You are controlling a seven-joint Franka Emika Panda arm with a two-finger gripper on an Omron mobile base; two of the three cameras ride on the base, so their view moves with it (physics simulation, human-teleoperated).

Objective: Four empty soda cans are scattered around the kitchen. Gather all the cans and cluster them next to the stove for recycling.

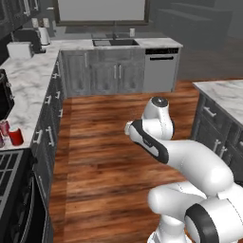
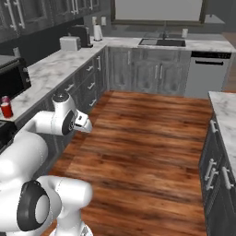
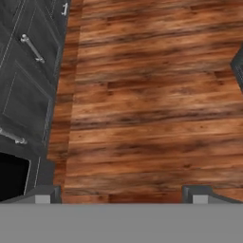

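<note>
Three soda cans (image 1: 15, 136) (image 1: 4, 127) stand close together on the marble counter, just beyond the stove (image 1: 7, 168) at the lower left. In the right base view two soda cans stand on the same counter, by the stove's edge (image 2: 3, 130). My arm is folded over the middle of the wooden floor, well away from the cans, with the hand (image 2: 83, 120) pointing down. In the hand view my gripper (image 3: 122, 194) is open over bare floorboards, with nothing between its fingertips (image 3: 47, 194).
Dark cabinets (image 3: 28, 95) run along the left under the counter. A dark countertop oven (image 2: 11, 76) sits behind the cans. A toaster (image 1: 20, 49), sink (image 1: 115, 42) and dishwasher (image 1: 160, 70) line the far counter. An island (image 1: 223, 95) stands at the right.
</note>
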